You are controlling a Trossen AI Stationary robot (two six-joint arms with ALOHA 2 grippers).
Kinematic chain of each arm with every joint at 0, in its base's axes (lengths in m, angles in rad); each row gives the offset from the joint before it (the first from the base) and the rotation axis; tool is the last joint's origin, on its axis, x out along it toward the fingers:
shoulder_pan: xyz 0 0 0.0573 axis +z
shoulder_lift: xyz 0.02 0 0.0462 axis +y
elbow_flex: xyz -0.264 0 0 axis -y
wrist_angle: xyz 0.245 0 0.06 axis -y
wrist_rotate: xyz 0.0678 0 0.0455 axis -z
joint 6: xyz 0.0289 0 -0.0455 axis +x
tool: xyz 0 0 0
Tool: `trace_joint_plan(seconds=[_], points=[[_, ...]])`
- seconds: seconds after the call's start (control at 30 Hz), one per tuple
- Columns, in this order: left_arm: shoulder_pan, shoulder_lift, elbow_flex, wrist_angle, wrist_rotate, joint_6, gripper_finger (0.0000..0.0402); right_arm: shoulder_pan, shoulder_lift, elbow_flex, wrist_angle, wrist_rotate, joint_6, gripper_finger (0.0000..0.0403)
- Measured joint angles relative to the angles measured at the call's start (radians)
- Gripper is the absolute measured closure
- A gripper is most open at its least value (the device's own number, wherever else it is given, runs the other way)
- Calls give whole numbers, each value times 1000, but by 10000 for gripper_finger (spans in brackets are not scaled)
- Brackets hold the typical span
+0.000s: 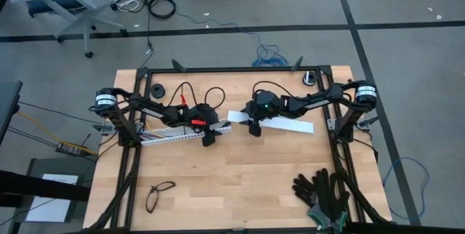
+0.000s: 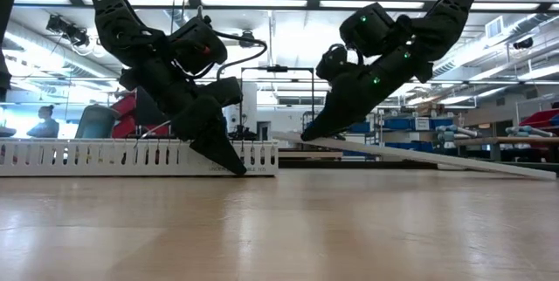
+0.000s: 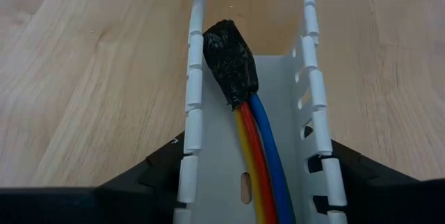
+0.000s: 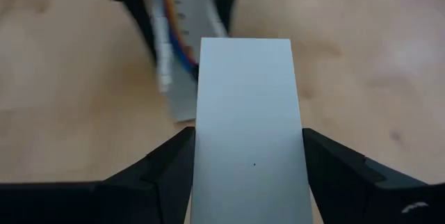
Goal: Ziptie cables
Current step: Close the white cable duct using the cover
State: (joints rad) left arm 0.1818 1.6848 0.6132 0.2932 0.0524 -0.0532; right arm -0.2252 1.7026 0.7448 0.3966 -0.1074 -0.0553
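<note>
- In the left wrist view the cables (image 3: 259,156) and the slotted white rail (image 3: 311,106) run off the picture's edge, so their far lengths go unseen.
- In the right wrist view the other arm's claw (image 4: 182,15) and the wires beyond the flat white cover strip (image 4: 247,120) are blurred.
- From above, the cables are too small to tell.
- The gloves (image 1: 322,196) are cut off at the picture's edge.

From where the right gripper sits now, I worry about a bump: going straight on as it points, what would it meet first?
Likely the slotted cable tray holding the cables, gripped by the left gripper, just past the flat white cover the right gripper holds; depth is unclear.
</note>
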Motion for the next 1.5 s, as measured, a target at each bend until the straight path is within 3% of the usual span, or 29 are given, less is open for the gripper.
trace_joint_plan(seconds=[0.17,0.7,1.5], points=[[0,0,0,0,0,0,183,17,-1,0,-11,-61,-8,178],[0,0,0,5,73,25,183,40,-3,1,-57,-69,-62,176],[0,0,0,8,65,50,192,42,-3,1,-67,-102,-20,177]])
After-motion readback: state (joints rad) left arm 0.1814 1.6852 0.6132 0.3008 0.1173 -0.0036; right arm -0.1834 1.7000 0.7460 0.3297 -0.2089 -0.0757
